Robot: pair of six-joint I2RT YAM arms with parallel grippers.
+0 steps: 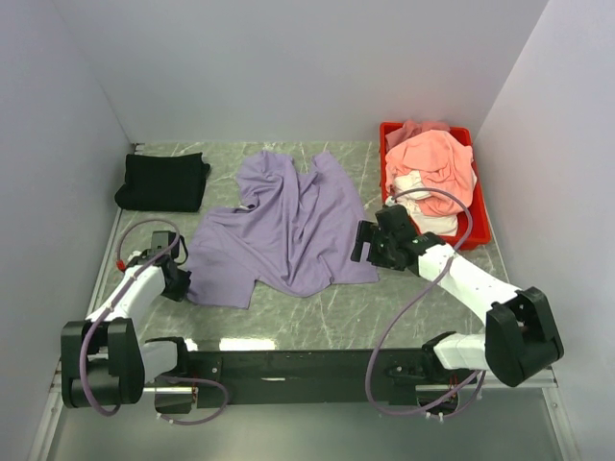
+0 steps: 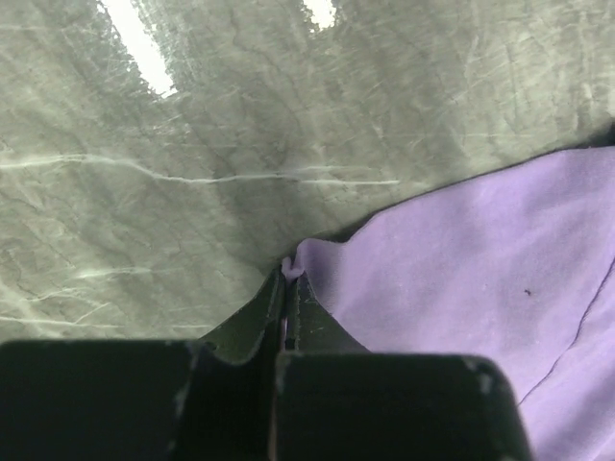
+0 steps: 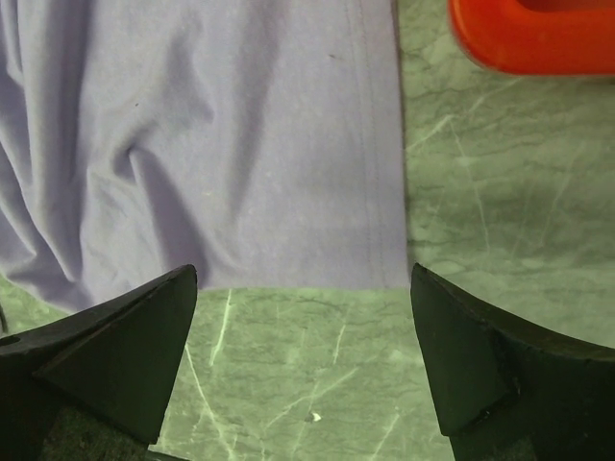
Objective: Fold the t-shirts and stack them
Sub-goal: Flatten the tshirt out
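left gripper [image 2: 288,277]: jaws pinched tight on a corner of the crumpled lavender-purple cloth t-shirt [image 1: 283,226]
right gripper [image 3: 303,280]: jaws wide open, nothing held, right at its hem
shirt spot: spread mid green marbled table [image 1: 384,312]

A table [image 1: 346,317] with a grey-green, marble-patterned top, veined in thin pale lines, forms the floor of a small enclosure. Three plain panels close it in: a back wall [image 1: 307,67] along the far edge, a left wall [image 1: 48,144] and a right wall [image 1: 567,125] along the side edges. All three are bare, matte and a faintly bluish white. The light is even and soft and seems to come from above. Whitish reflections [image 1: 252,343] lie on the tabletop close to its near edge, and the left wrist view shows two bright patches [image 2: 139,43] on the glossy surface. A pale metal strip [image 1: 104,261] borders the left edge, and a dull grey ledge [image 1: 317,437] runs below the near edge.
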